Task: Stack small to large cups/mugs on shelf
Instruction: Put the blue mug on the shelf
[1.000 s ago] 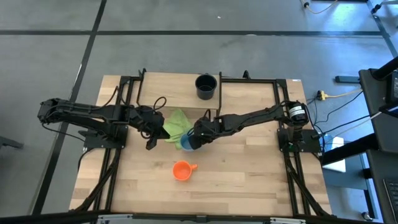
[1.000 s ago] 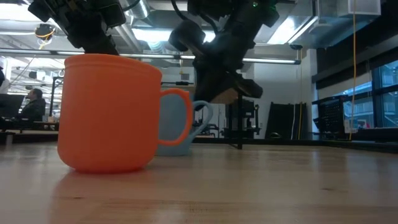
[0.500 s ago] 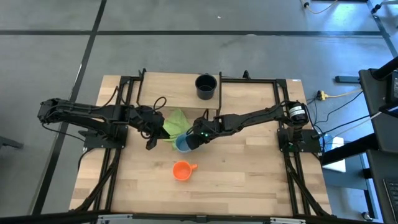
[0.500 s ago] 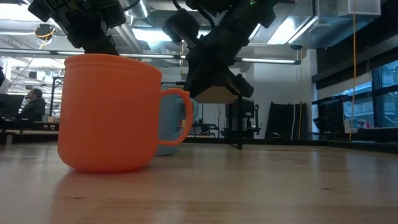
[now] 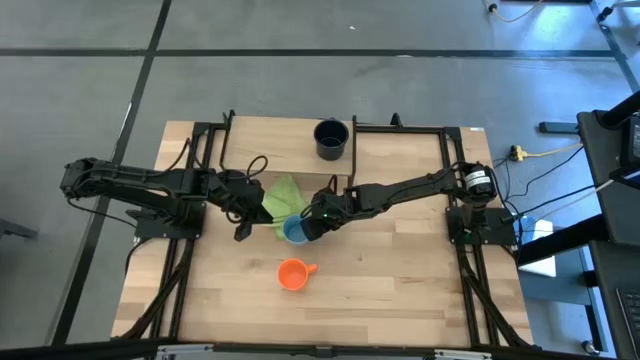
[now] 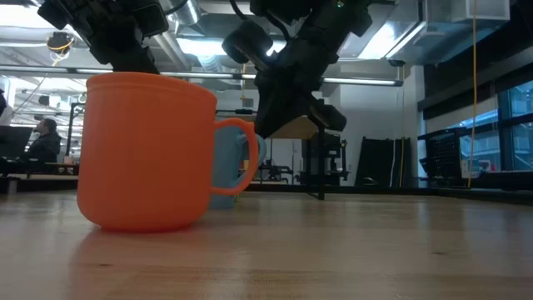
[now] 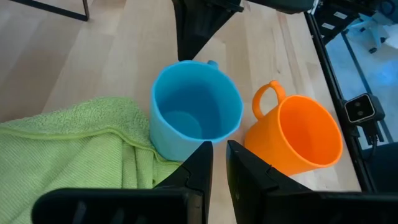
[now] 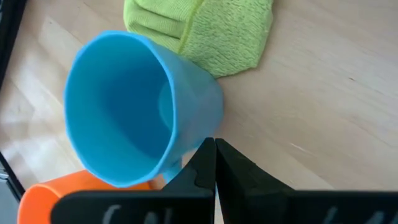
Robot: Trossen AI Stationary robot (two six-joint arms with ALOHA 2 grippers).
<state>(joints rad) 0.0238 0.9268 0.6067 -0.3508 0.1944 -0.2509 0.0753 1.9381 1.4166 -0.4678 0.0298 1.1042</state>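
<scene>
The light blue mug (image 5: 295, 231) (image 8: 124, 127) (image 7: 194, 109) stands upright on the table on its base, with the green cloth (image 5: 283, 198) against its far-left side. My right gripper (image 5: 316, 222) (image 8: 215, 158) is shut at the mug's right side, by its handle (image 7: 212, 63). My left gripper (image 5: 258, 215) (image 7: 219, 163) hovers over the cloth's edge, open by a narrow gap and touching nothing. The orange mug (image 5: 291, 273) (image 6: 146, 150) stands nearer on the table. The navy mug (image 5: 331, 139) stands on the shelf (image 5: 270, 145). My right gripper meets the light blue mug with its shut fingers (image 8: 200, 163) against the outer wall beside the handle (image 8: 168, 167), high on the side toward the table's right. It comes slanting down from the right. Nothing shows between the fingers. The mug stays upright on the table.
The shelf sits at the table's far edge, between black frame rails (image 5: 400, 128). Both arms crowd the middle of the table around the cloth and blue mug. Bare wood (image 5: 400, 280) lies near and right of the orange mug.
My right gripper has nudged toward the table's left and eased back slightly. The light blue mug has slid a little leftward and turned, so its handle shows only partly in the low view. The left arm has kept still.
</scene>
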